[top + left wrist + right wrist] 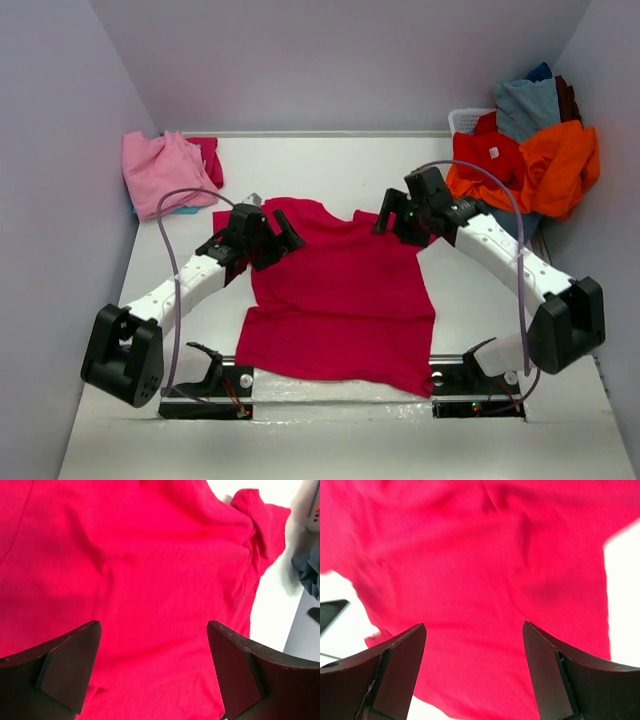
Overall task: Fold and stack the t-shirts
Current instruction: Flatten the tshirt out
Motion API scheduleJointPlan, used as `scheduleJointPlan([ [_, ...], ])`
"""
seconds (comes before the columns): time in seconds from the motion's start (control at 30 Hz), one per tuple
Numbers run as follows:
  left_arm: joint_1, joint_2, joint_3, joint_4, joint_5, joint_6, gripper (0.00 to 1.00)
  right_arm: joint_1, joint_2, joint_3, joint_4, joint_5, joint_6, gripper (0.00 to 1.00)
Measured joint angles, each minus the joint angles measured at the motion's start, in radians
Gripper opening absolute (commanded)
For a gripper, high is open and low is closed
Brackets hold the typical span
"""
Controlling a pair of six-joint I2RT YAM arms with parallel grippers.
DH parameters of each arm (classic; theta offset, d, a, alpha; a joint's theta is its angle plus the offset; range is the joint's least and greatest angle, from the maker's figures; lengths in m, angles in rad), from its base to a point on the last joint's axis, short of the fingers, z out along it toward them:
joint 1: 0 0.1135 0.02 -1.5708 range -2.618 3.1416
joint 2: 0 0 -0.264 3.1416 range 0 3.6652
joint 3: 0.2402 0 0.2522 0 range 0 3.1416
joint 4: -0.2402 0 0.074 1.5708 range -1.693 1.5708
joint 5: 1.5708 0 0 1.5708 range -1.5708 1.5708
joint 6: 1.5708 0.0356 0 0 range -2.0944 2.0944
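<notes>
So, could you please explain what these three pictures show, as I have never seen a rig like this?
Two robot arms are bolted at the near edge of a white table. One picture looks from above and behind them; the other two come from wrist cameras, each showing its dark fingers. A crimson-magenta cotton t-shirt lies spread in the middle, a crumpled light pink tee far left, and orange and red tees heaped at a white basket far right. The left gripper and right gripper stand open over the shirt, holding nothing.

Crimson t-shirt (340, 290): shoulders partly hidden beneath left gripper (288, 235) and right gripper (385, 216). White basket (463, 119) — mostly buried under heaped shirts (545, 165). Grey-blue shirt (307, 571) — blurred, cut by frame edge.
</notes>
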State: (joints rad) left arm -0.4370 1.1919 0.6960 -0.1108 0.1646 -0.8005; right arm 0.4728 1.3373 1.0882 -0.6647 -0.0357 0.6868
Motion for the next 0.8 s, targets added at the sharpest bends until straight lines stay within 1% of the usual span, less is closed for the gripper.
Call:
scheduleJointPlan([
  [0.1, 0.008, 0.093, 0.051, 0.025, 0.005, 0.005, 0.99, 0.000, 0.129, 0.158, -0.010, 0.037, -0.022, 0.83],
  [0.17, 0.021, 0.176, 0.100, 0.058, 0.019, 0.010, 0.99, 0.000, 0.219, 0.269, 0.002, 0.048, -0.037, 0.80],
  [0.27, 0.051, 0.262, 0.149, 0.095, 0.039, 0.015, 0.99, -0.002, 0.344, 0.409, 0.000, 0.057, -0.060, 0.73],
  [0.3, 0.060, 0.283, 0.160, 0.101, 0.043, 0.016, 0.99, -0.002, 0.389, 0.455, 0.003, 0.060, -0.069, 0.64],
  [0.4, 0.089, 0.362, 0.204, 0.135, 0.067, 0.019, 0.99, -0.009, 0.487, 0.544, -0.002, 0.060, -0.086, 0.63],
  [0.53, 0.109, 0.434, 0.242, 0.151, 0.095, 0.026, 0.99, -0.009, 0.600, 0.620, -0.011, 0.054, -0.097, 0.62],
  [0.8, 0.119, 0.460, 0.282, 0.161, 0.128, 0.034, 0.99, -0.010, 0.708, 0.616, -0.039, 0.050, -0.115, 0.57],
])
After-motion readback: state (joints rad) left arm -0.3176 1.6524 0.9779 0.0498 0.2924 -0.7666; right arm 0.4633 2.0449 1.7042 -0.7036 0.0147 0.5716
